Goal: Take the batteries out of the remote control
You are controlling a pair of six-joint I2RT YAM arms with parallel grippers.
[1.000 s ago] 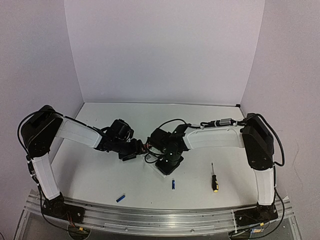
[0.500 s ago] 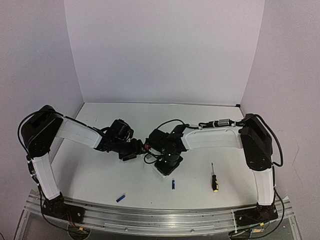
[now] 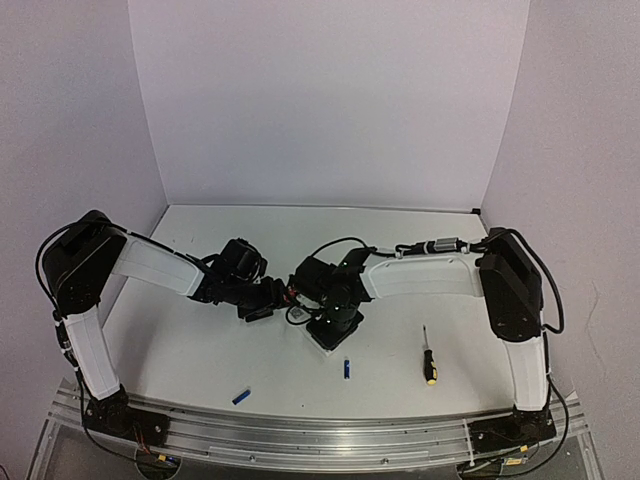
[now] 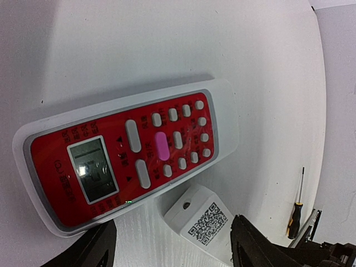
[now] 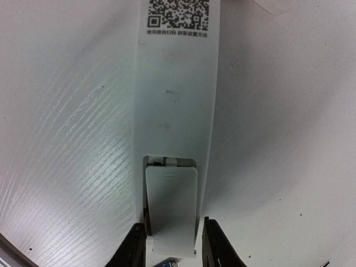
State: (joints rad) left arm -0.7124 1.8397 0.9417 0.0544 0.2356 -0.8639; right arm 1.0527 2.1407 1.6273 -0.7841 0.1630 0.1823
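The white remote control [image 5: 175,100] lies back up, its QR-code sticker [image 5: 178,14] at the far end. Its battery cover [image 5: 171,214] sits loose and slid back over the compartment. My right gripper [image 5: 173,245] is partly open, its fingers flanking the cover's near end with thin gaps. The tip of one blue battery [image 5: 167,263] peeks out below the cover. In the top view two batteries lie on the table, one [image 3: 346,369] just in front of the remote [image 3: 330,342] and one [image 3: 241,397] further left. My left gripper [image 4: 169,256] hangs open over the remote's QR end [image 4: 203,222].
A shorter red-faced remote [image 4: 122,156] lies right beside the white remote's far end, under the left wrist. A black-and-yellow screwdriver [image 3: 428,360] lies to the right of the remote. The table's metal front rail [image 3: 320,435] runs just in front of the near battery.
My right gripper has shifted a little to the left over the remote and its jaws have widened. The left arm has not moved.
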